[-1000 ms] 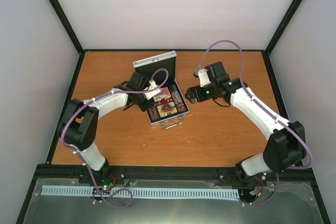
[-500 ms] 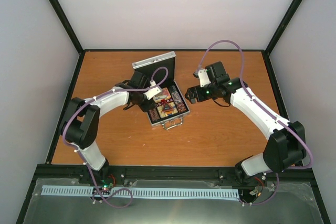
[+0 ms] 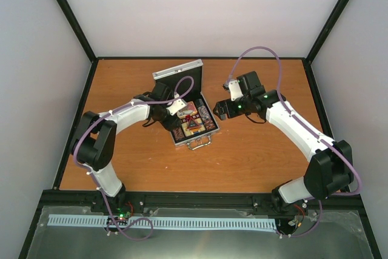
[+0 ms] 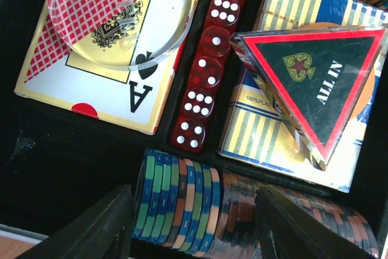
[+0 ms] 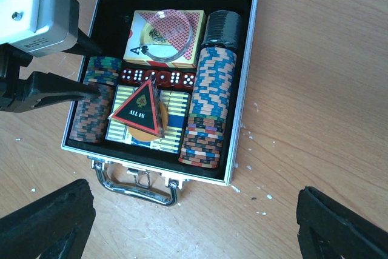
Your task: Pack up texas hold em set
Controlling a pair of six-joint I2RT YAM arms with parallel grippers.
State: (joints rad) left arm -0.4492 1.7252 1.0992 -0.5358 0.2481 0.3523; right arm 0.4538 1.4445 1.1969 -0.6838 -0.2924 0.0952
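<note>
Case [image 5: 241, 101] lies open at mid surface [image 3: 248, 156], handle [image 5: 136, 180] toward the arm bases, lid [image 3: 179, 72] standing up on the far edge. Contents sit in the lining as far as can be seen: decks [image 4: 115, 83], red dice [image 4: 206, 71], chips, and the triangular button [image 4: 315, 77] on the near deck. Left hand [image 4: 195, 207] hangs low inside the case, released, its fingers spread along the left chip row [image 4: 182, 189]; whether they touch it cannot be made out. Right hand [image 5: 193, 198] hovers just off the case's right side, likewise spread wide and empty. Judgement: packing looks done, only the lid is left. Key relation: the lid lies beyond the left hand, on the far side, with its hinge line running crosswise between the two arms, slightly skewed. The left hand is the nearer, with the lid close behind its wrist. It would need to lift clear of the chips and get over the lid's top edge to swing it toward the handle. The right hand is not steadying the case body.
</note>
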